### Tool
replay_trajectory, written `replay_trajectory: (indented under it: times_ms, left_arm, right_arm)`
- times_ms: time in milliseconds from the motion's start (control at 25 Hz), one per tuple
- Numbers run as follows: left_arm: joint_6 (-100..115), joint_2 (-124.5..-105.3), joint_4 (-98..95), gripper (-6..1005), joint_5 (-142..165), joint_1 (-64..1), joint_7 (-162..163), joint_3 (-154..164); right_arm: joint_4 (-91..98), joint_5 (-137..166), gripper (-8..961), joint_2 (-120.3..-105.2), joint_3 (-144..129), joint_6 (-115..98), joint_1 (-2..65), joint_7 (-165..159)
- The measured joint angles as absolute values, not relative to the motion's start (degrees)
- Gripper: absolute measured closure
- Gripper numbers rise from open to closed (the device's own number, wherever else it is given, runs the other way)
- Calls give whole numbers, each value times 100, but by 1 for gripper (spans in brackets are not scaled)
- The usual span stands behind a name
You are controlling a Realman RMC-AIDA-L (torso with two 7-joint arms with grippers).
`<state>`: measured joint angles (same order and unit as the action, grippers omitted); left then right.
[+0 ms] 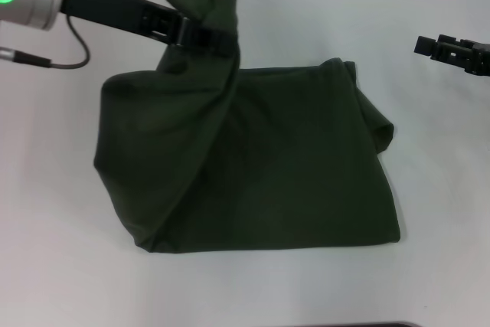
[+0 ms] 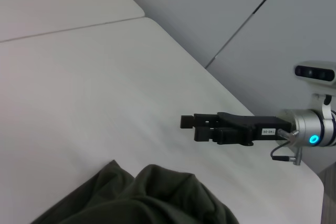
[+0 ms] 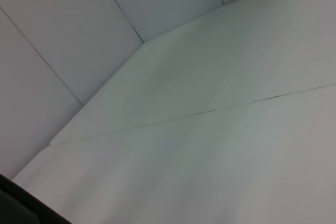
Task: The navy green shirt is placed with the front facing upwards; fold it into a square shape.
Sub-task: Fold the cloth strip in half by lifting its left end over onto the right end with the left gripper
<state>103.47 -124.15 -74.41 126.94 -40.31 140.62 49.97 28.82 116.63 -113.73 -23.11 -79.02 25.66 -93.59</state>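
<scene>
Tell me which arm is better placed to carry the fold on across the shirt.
Left. The left gripper is shut on a raised bunch of the navy green shirt at its far edge. The right gripper hangs off to the side, apart from the cloth.

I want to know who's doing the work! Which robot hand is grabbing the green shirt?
The left end effector, up at the far left of the navy green shirt, pinches a lifted bunch of cloth. The right end effector hangs off to the side, touching nothing.
</scene>
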Motion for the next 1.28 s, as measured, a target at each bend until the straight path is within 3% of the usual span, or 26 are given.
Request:
replay_trajectory:
  times_ms: [1280]
  left_arm:
    - [8471, -12437, -6634, 952, 12100, -4209, 14238, 7044]
  right_arm:
    - [2881, 11681, 206, -11394, -2444, -7952, 2554, -9359]
